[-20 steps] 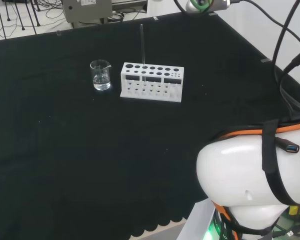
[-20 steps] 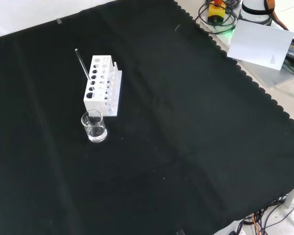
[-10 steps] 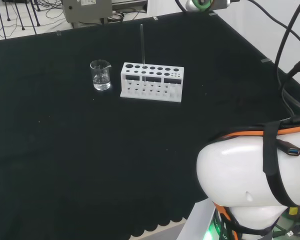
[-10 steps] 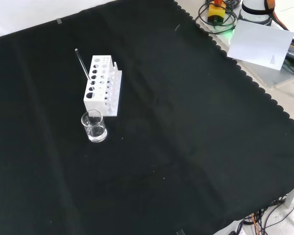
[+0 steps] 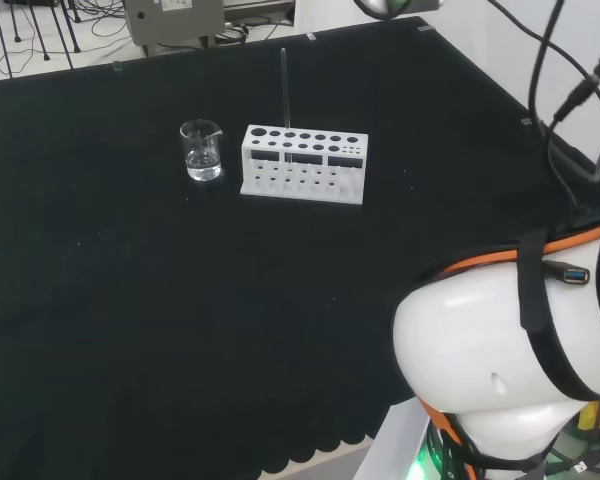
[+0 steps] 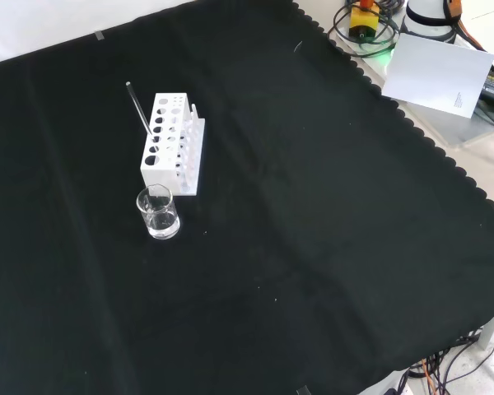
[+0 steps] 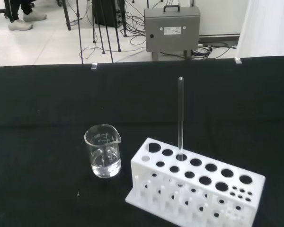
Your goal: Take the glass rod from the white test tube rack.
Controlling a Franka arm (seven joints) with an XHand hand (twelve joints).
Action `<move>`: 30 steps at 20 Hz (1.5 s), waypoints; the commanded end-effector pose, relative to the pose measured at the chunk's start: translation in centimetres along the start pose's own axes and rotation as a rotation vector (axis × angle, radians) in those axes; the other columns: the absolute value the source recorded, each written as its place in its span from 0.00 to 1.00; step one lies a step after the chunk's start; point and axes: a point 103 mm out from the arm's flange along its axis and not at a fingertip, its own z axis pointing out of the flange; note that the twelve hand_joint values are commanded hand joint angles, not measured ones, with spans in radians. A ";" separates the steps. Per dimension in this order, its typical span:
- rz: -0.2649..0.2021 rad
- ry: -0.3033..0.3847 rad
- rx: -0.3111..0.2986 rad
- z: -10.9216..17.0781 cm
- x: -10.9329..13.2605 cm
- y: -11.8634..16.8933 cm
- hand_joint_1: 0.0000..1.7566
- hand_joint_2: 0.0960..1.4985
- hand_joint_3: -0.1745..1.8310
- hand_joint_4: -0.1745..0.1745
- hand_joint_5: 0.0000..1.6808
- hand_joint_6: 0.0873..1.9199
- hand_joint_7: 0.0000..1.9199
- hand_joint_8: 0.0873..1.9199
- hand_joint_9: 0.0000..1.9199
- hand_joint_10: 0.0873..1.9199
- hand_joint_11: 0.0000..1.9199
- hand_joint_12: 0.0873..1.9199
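So, nothing on the cloth is shifting from a second ago; in the head view my arm's links and cables are sitting slightly differently. The glass rod (image 7: pixel 180 116) is standing upright in the white test tube rack (image 7: pixel 195 187), in a hole of its back row, long axis vertical, tip pointing up. Just beside the rack a small beaker (image 7: pixel 103 152) is holding clear liquid. I cannot tell how my fingers are set. I am reading no print.

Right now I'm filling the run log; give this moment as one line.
phase: approach | glass rod: upright in white test tube rack | beaker: beside rack, some clear liquid | rod: not yet grasped
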 end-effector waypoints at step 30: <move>-0.111 0.077 0.025 8.7 -5.5 20.2 0.42 0.82 0.00 0.00 0.28 0.49 0.36 0.50 0.56 0.59 0.44 0.67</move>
